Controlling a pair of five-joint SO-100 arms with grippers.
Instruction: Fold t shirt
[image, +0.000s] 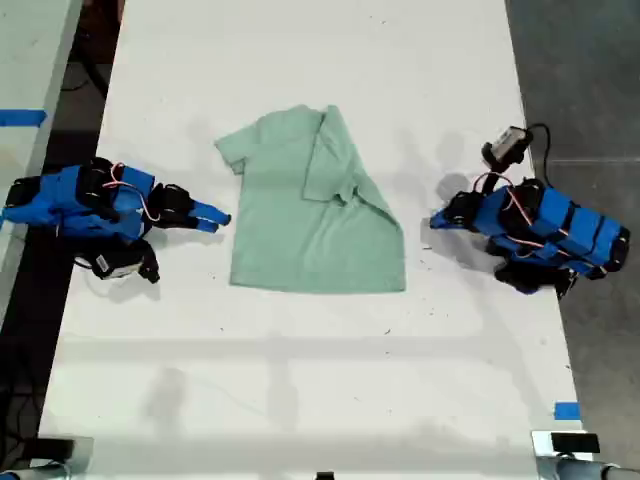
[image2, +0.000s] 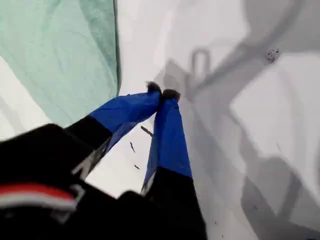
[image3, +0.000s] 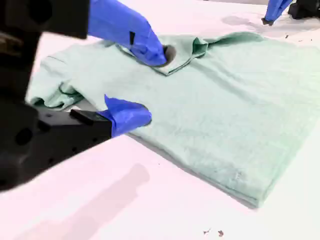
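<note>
- My second gripper (image3: 145, 82): blue jaws apart, empty, beside the shirt (image: 310, 215).
- Shirt: soft, wrinkled, partly folded, mid-tabletop (image: 300, 400).
- My first gripper (image2: 162, 93): jaws together, empty.

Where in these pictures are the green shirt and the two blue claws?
t shirt (image: 310, 225): exterior view, on the middle of the cloth.
my first gripper (image2: 162, 93): first wrist view, where its shut tips meet.
my second gripper (image3: 150, 85): second wrist view, the gap between its open tips.

my first end effector (image2: 163, 93): closed, empty | t shirt (image2: 60, 50): beside, apart
</note>
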